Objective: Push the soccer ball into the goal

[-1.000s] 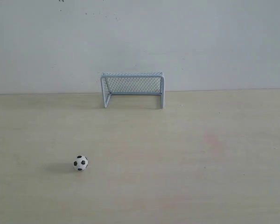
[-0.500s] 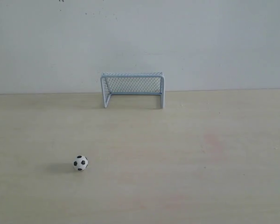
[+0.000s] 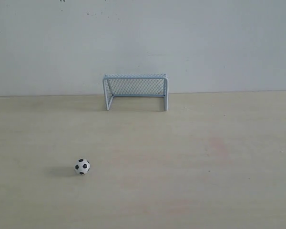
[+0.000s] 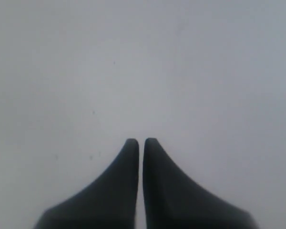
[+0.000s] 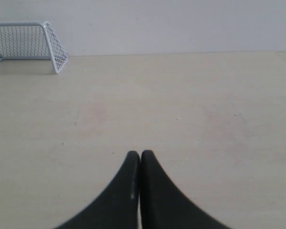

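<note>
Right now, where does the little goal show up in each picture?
Exterior view: the goal stands near the middle of the picture, at the far edge of the table, in front of the wall.
Left wrist view: not in it.
Right wrist view: the goal sits in the picture's upper left corner, cut off by the edge.
Shared landmark: the line where table meets wall, just behind the goal in both views that show it.
</note>
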### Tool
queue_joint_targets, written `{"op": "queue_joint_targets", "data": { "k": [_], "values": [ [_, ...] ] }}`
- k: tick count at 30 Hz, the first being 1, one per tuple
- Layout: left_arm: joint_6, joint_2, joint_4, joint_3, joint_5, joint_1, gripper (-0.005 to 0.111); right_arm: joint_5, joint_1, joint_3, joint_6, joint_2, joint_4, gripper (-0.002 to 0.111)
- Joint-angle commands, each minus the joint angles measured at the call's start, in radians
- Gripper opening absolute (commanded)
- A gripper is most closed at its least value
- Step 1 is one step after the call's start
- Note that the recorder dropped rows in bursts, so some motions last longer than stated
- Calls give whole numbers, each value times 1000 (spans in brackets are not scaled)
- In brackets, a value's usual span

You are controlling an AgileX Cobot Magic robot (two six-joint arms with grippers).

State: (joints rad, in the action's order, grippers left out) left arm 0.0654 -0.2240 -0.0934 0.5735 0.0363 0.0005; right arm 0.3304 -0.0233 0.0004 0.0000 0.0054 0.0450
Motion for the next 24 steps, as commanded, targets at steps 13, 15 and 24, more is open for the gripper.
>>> {"op": "queue_joint_targets", "data": {
  "k": [13, 15, 24],
  "values": [
    [28, -286, -2, 106, -267, 3, 4, -8, 3, 0, 0, -5, -2, 0],
    [28, -293, -31, 106, -269, 3, 4, -8, 3, 0, 0, -5, -2, 0],
    [28, -355, -18, 106, -204, 3, 4, -8, 3, 0, 0, -5, -2, 0]
  ]
}}
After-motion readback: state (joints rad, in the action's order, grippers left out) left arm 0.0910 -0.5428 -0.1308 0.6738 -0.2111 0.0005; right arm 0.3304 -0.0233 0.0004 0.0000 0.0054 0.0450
